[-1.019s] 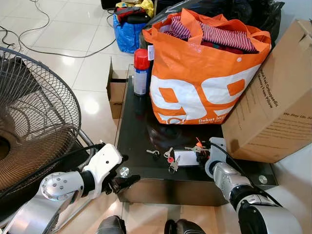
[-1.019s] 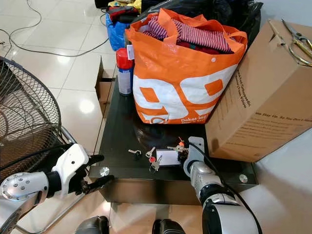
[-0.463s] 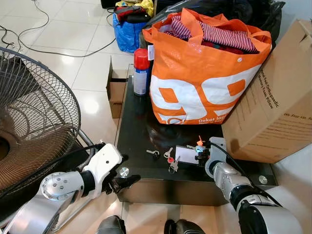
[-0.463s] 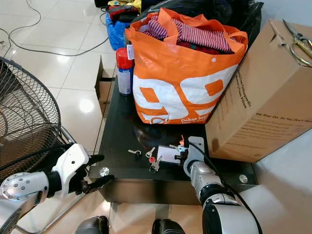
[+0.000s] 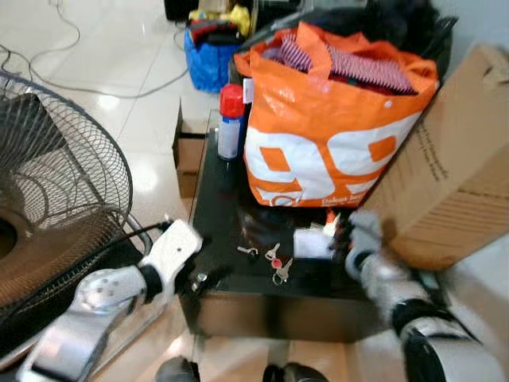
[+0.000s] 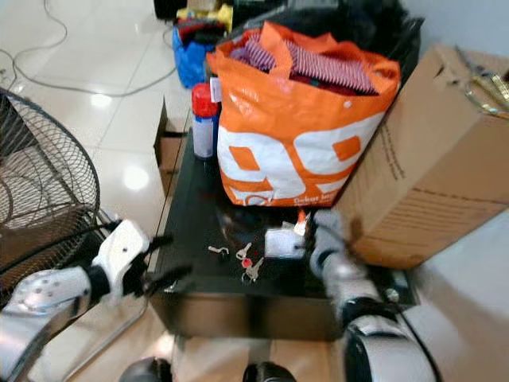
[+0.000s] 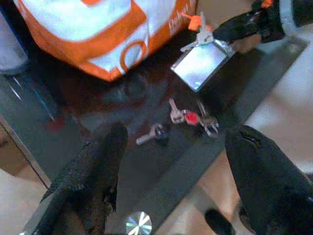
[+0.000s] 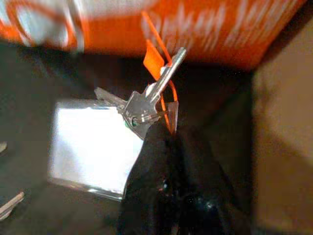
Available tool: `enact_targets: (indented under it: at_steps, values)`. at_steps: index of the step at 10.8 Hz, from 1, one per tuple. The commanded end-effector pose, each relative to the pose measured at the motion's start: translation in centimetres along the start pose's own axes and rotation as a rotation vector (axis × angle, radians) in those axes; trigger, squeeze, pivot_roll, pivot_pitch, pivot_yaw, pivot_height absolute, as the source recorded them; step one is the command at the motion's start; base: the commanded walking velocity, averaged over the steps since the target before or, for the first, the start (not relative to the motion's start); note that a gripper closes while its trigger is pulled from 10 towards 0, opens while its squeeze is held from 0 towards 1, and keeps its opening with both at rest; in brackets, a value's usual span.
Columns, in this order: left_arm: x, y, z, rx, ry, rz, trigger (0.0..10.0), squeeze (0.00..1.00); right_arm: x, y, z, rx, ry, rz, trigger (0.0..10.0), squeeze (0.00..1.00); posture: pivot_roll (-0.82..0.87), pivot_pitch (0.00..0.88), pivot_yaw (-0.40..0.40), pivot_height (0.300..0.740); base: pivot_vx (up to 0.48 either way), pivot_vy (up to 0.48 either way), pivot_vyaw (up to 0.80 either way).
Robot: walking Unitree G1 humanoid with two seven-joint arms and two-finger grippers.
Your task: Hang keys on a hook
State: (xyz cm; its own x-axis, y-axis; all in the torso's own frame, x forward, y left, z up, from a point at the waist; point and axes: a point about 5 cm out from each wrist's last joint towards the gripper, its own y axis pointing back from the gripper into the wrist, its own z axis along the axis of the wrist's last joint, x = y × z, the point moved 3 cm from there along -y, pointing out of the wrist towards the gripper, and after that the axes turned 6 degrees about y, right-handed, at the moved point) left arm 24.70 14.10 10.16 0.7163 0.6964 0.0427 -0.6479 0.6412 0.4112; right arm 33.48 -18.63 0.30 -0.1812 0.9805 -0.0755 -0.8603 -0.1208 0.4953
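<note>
A home room with tiled floor (image 5: 119, 95): a standing fan (image 5: 56, 199), an orange bag of clothes (image 5: 334, 119), cardboard boxes (image 5: 453, 183).

The desk (image 5: 227, 207) had a glossy black, reflective top. The keys (image 8: 146, 105) were bright metal, with an orange plastic tag (image 8: 155, 61) and a clear glossy plastic card sleeve (image 8: 93, 147). The orange bag (image 5: 334, 135) was shiny woven plastic; the box (image 5: 453, 191) was matt brown cardboard.

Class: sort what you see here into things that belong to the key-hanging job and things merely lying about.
Job:
silver keys with orange tag and clear card
right pincer pinching them

Lying about:
orange shopping bag
red-capped spray can
brown cardboard box
loose red-tagged keys
</note>
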Motion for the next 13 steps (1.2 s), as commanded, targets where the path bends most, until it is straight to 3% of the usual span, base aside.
enact_targets:
  at_steps: [1, 3, 4, 5, 6, 7, 8, 9, 10, 11, 12, 13]
  values:
    - [0.6, 0.0, 0.2, -0.012, -0.011, 0.036, 10.0, 0.00, -0.5, 0.3, 0.5, -0.031, 0.040, 0.002, 0.0, 0.00, 0.03, 0.000, -0.128, 0.740, 0.000, 0.000, 0.00]
    - [1.1, -0.4, 0.2, -0.051, -0.014, 0.089, 10.0, 0.00, -0.8, 2.0, 2.8, -0.173, 0.192, 0.008, 0.0, 0.00, 0.01, 0.000, -0.113, 0.740, 0.000, 0.000, 0.00]
    - [1.5, -0.7, 0.4, -0.079, -0.020, 0.143, 10.0, 0.00, -0.7, 3.1, 3.2, -0.206, 0.489, -0.013, 0.0, 0.00, 0.01, 0.000, -0.114, 0.740, 0.000, 0.000, 0.00]
    - [1.6, -0.7, 0.5, -0.083, -0.023, 0.153, 10.0, 0.00, -0.6, 3.3, 3.2, -0.213, 0.596, -0.016, 0.0, 0.00, 0.01, 0.000, -0.114, 0.740, 0.000, 0.000, 0.00]
    - [1.8, -0.8, 0.7, -0.105, -0.026, 0.189, 10.0, 0.00, -0.5, 4.3, 4.6, -0.306, 0.818, -0.086, 0.0, 0.00, 0.02, 0.000, -0.118, 0.740, 0.000, 0.000, 0.00]
    - [2.5, -0.7, 1.0, -0.129, -0.038, 0.249, 10.0, 0.00, -0.6, 5.0, 5.5, -0.315, 1.018, -0.139, 0.0, 0.00, 0.02, 0.000, -0.121, 0.740, 0.000, 0.000, 0.00]
    - [2.8, -0.8, 1.3, -0.148, -0.049, 0.282, 10.0, 0.00, -0.5, 4.6, 4.0, -0.212, 1.061, -0.098, 0.0, 0.00, 0.02, 0.000, -0.120, 0.740, 0.000, 0.000, 0.00]
    - [2.8, -1.1, 1.5, -0.157, -0.055, 0.280, 10.0, 0.00, 0.1, 4.2, 2.5, -0.122, 0.708, -0.051, 0.0, 0.00, 0.01, 0.000, -0.118, 0.740, 0.000, 0.000, 0.00]
    - [2.5, -1.4, 1.5, -0.143, -0.089, 0.263, 10.0, 0.00, 0.1, 4.2, 2.9, -0.127, 1.161, -0.069, 0.0, 0.00, 0.01, 0.000, -0.116, 0.740, 0.000, 0.000, 0.00]
    - [2.6, -1.5, 1.5, -0.153, -0.073, 0.266, 10.0, 0.00, 0.2, 3.9, 2.5, -0.077, 0.740, -0.091, 0.0, 0.00, 0.01, 0.000, -0.113, 0.740, 0.000, 0.000, 0.00]
    - [2.6, -1.6, 1.6, -0.160, -0.070, 0.268, 10.0, 0.00, -0.6, 4.1, 2.4, -0.058, 1.015, -0.157, 0.0, 0.00, 0.01, 0.000, -0.113, 0.740, 0.000, 0.000, 0.00]
    - [2.6, -1.7, 1.6, -0.159, -0.077, 0.271, 10.0, 0.00, -0.3, 4.0, 2.0, -0.023, 0.940, -0.124, 0.0, 0.00, 0.01, 0.000, -0.114, 0.740, 0.000, 0.000, 0.00]
